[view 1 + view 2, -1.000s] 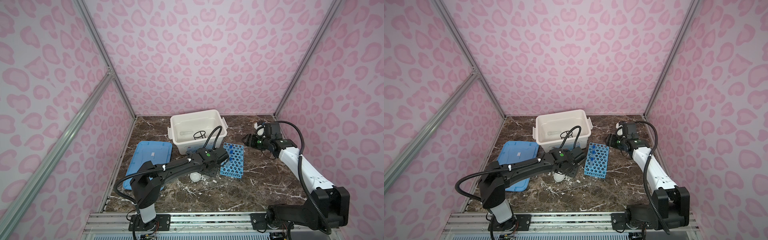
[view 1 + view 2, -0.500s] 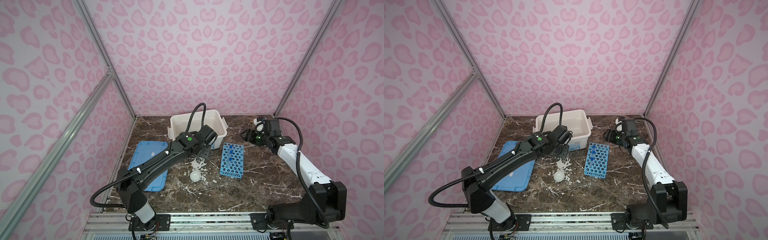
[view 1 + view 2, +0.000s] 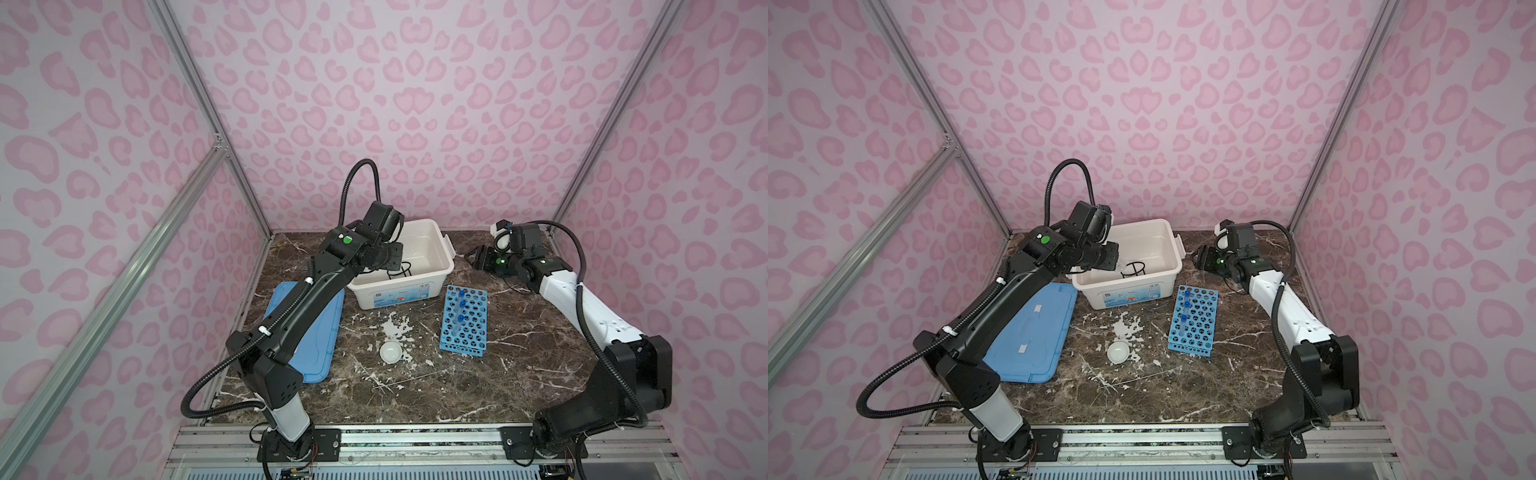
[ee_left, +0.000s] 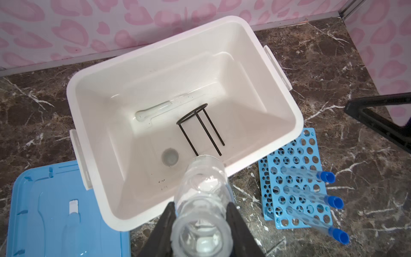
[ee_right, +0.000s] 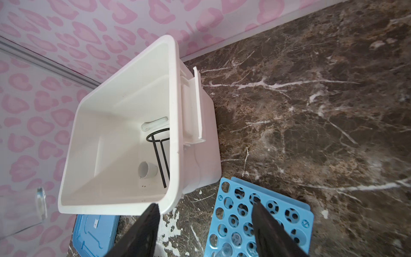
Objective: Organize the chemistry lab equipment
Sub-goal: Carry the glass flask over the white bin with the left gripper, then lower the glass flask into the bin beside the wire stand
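Observation:
My left gripper [image 4: 200,213] is shut on a clear small beaker [image 4: 202,207] and holds it over the near rim of the white storage box [image 4: 275,89]; in both top views it hangs at the box's front left [image 3: 390,257] [image 3: 1106,259]. Inside the box lie a white pestle [image 4: 153,111], a black wire ring stand [image 4: 200,129] and a white cup [image 4: 170,156]. The blue rack [image 3: 463,322] holds three blue-capped tubes [image 4: 311,195]. A white shallow dish [image 3: 390,352] sits on the table. My right gripper [image 5: 204,205] [image 3: 478,255] is open and empty, right of the box.
A flat blue lid [image 3: 320,332] lies left of the box, partly under my left arm. White patches mark the marble between the box and the dish. Pink patterned walls close in the table on three sides.
My left gripper has risen from the table near the dish and moved back over the box with the beaker. The right gripper has shifted slightly back and stays open.

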You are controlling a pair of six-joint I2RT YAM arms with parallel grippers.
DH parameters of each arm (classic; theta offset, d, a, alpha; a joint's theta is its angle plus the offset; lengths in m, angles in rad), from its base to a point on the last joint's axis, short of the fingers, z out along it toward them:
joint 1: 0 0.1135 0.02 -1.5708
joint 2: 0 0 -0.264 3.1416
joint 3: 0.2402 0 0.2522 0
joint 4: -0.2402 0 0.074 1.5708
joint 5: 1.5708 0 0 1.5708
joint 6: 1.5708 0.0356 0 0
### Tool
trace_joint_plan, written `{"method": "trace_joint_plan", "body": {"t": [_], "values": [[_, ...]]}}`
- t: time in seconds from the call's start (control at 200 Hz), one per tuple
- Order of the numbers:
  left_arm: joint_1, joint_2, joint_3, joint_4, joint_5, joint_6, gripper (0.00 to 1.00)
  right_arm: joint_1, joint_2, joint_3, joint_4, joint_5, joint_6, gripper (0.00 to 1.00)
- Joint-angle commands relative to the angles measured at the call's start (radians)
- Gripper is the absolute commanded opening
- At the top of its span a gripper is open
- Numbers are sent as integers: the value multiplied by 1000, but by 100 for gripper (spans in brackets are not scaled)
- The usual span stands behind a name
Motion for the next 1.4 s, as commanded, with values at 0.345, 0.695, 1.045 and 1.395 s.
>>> {"method": "trace_joint_plan", "body": {"t": [0.345,0.695,1.045,1.395], "values": [[79,320,286,-22,86,146,22,44,151,164,-77,35,-31,67],[81,453,312,-12,111,173,19,48,231,248,-116,23,-43,67],[75,526,300,-5,110,180,18,48,259,279,-138,20,-59,66],[60,524,276,9,111,175,16,48,259,273,-138,21,-61,66]]}}
